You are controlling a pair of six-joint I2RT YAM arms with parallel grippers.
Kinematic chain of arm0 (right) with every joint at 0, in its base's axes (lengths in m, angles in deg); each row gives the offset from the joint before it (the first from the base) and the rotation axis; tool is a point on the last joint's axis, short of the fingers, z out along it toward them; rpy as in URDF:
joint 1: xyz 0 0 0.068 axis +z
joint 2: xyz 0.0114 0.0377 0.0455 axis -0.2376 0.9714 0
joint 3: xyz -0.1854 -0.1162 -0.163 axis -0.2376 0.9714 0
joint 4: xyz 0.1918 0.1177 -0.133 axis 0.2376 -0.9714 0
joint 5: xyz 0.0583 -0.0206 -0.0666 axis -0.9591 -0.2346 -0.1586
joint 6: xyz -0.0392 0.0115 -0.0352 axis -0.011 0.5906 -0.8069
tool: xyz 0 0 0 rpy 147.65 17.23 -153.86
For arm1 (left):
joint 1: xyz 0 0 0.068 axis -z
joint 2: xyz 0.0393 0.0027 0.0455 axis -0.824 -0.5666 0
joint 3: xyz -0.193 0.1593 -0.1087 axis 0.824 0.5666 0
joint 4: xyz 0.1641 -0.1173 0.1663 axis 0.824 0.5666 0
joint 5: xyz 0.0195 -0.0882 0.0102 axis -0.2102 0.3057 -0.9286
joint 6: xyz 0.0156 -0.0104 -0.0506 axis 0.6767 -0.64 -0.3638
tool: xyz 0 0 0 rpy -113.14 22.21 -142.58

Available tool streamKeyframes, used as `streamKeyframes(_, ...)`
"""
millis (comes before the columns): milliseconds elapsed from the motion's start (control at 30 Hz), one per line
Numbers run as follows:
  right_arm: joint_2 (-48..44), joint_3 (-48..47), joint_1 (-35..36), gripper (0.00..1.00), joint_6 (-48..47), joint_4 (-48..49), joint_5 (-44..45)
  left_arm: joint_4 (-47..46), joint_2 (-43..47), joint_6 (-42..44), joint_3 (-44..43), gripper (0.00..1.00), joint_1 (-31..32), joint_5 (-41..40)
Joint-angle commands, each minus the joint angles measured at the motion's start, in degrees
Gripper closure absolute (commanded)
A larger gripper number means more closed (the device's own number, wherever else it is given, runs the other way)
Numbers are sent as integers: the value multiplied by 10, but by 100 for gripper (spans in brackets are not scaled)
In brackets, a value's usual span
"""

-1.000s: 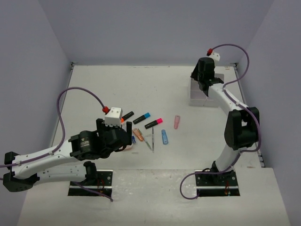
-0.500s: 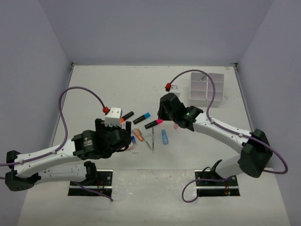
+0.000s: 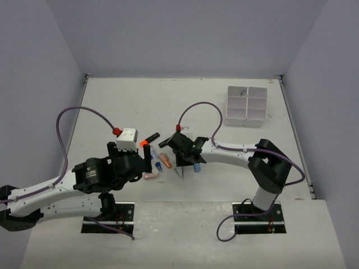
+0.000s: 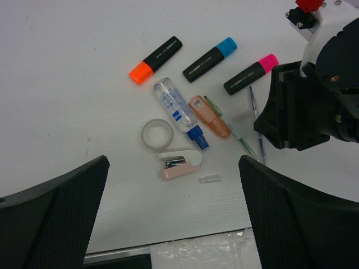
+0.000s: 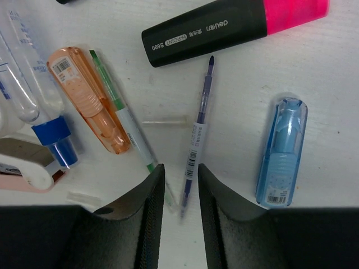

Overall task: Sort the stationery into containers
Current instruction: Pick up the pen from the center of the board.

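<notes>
Released left end effector [image 4: 173, 168] hovered wide over stationery [image 4: 190, 112] at tabletop [image 3: 112, 101] centre. Meanwhile right end effector [image 5: 175, 179] had swung down from organiser box [image 3: 247, 105] at 1 o'clock; fingers narrowed astride thin pen [image 5: 197, 140], not yet clamped. Pen pick looked imminent.

Tape roll [image 4: 156, 134] near orange-capped highlighter [image 4: 156, 59]

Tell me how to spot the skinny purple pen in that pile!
Look at the middle of the table, under the right pincer. Next to the pink-capped highlighter lies the purple pen, between a green pen and a blue see-through case. It's the only purple thing, with a white barcode label.
</notes>
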Motion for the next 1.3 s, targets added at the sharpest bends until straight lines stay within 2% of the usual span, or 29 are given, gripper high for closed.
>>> streamKeyframes(0, 26, -23, 4, 69, 22, 7, -7, -27, 0, 8, 5, 0, 1, -4)
streamKeyframes(600, 74, -8, -2, 80, 43, -3, 25, -27, -8, 12, 2, 0, 1, 3)
streamKeyframes(800, 58, -10, -4, 100, 63, -49, 77, -11, -14, -32, -2, 0, 1, 17)
streamKeyframes(833, 48, -11, -4, 100, 66, -62, 88, -7, -15, -40, -1, 0, 1, 24)
streamKeyframes(967, -3, -10, -4, 100, 74, -102, 124, 4, -41, -110, -8, 0, 0, 54)
streamKeyframes(1100, -109, -4, -4, 100, 76, -152, 154, 45, -88, -278, -23, 0, 0, 100)
streamKeyframes(1200, -171, 9, -4, 100, 63, -149, 164, 90, -132, -446, -20, 0, 2, 140)
streamKeyframes(1267, -209, 19, -4, 100, 57, -142, 175, 87, -169, -526, -13, 0, 6, 186)
